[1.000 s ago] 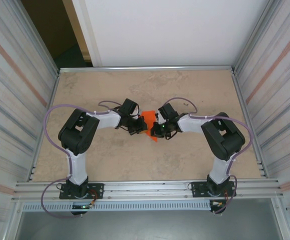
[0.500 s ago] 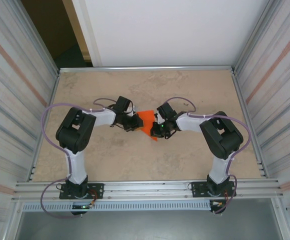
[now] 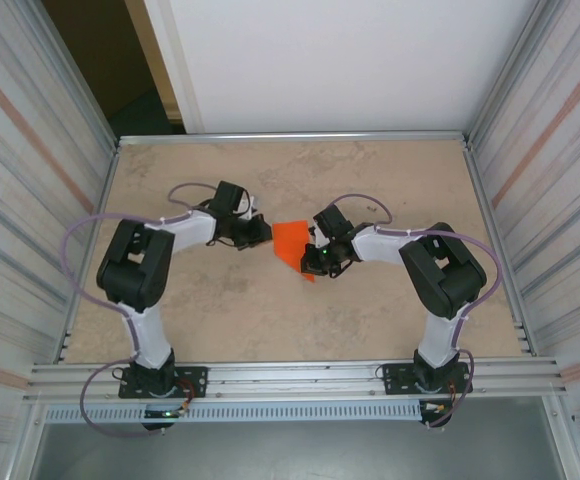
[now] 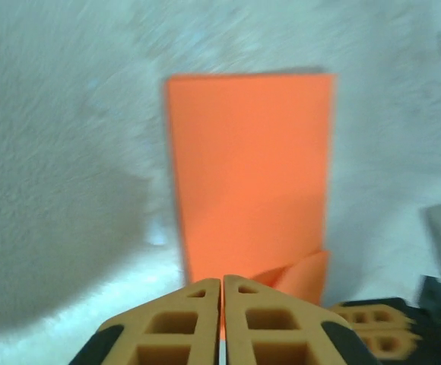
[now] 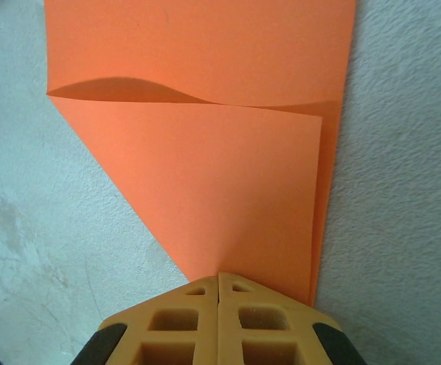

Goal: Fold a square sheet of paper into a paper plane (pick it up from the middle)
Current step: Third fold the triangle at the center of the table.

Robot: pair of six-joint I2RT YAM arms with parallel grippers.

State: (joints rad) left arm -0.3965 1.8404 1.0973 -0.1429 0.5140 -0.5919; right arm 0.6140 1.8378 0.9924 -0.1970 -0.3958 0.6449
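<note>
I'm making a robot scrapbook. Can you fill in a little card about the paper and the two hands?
Paper: orange, partly folded, lying in the middle of the table
Left hand: shut, just left of the paper
Right hand: shut, tips at the paper's right side; pinching or just pressing, cannot tell
Fold: a flap doubled over, no pointed dart yet
</note>
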